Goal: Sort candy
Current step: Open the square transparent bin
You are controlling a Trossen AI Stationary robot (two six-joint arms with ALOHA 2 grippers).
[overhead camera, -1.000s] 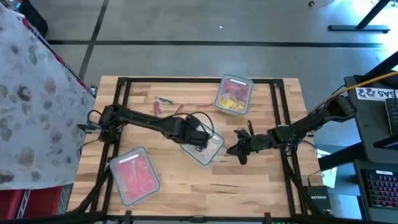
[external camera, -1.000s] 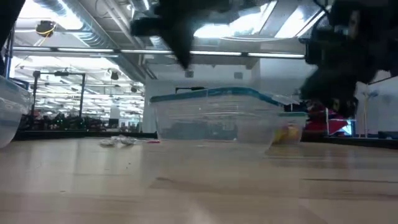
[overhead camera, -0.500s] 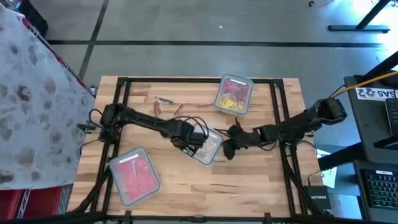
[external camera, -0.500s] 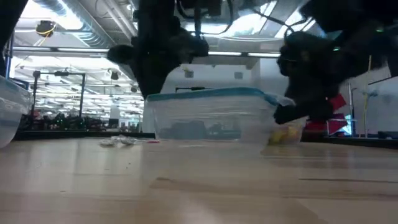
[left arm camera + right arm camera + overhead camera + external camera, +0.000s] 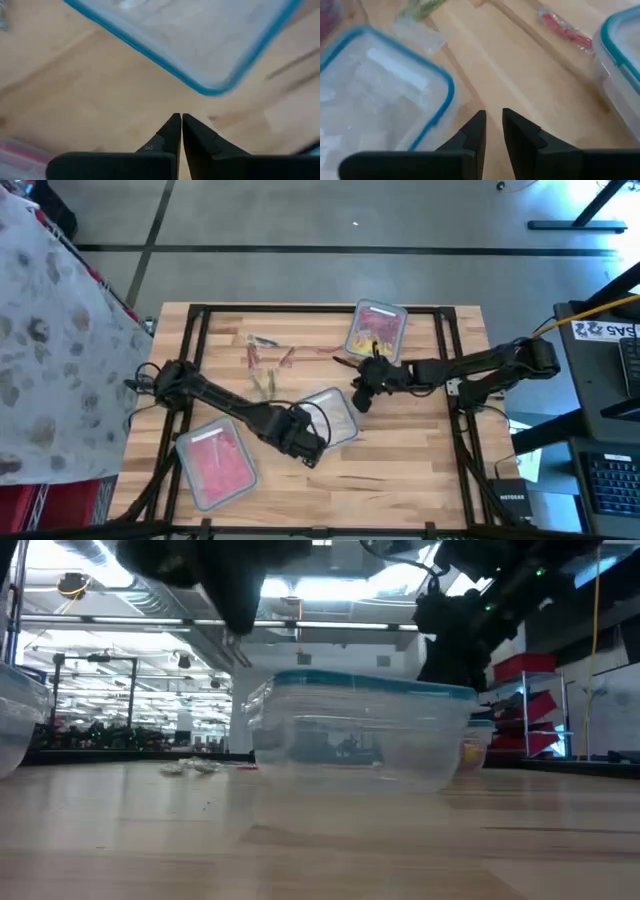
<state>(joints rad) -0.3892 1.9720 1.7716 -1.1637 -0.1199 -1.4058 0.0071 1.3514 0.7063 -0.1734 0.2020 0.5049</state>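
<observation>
— While the arms hang over it, where is everything, taking the clear rectangular plastic container with the teal rim [image 5: 331, 416] in the middle of the wooden table [image 5: 400, 460] as the mark?

— The left gripper [image 5: 311, 450] sits just beside its near corner, towards the front edge. Its fingers [image 5: 171, 131] are pressed together with nothing between them, over bare wood.

— And the other one?

— The right gripper [image 5: 361, 398] is just off the container's far right corner, between it and the clear container of yellow candy [image 5: 376, 333] at the back of the table. Its fingers [image 5: 476, 131] stand a narrow gap apart, holding nothing.

— The candy itself?

— None lies inside the middle container. A clear container of red-pink candy [image 5: 215, 461] stands to its left, near the front corner. Loose red-wrapped candy pieces [image 5: 253, 355] and a green-wrapped piece [image 5: 264, 385] lie on the wood behind and left of it, and one more red wrapped piece [image 5: 565, 29] lies close to the yellow box.
</observation>
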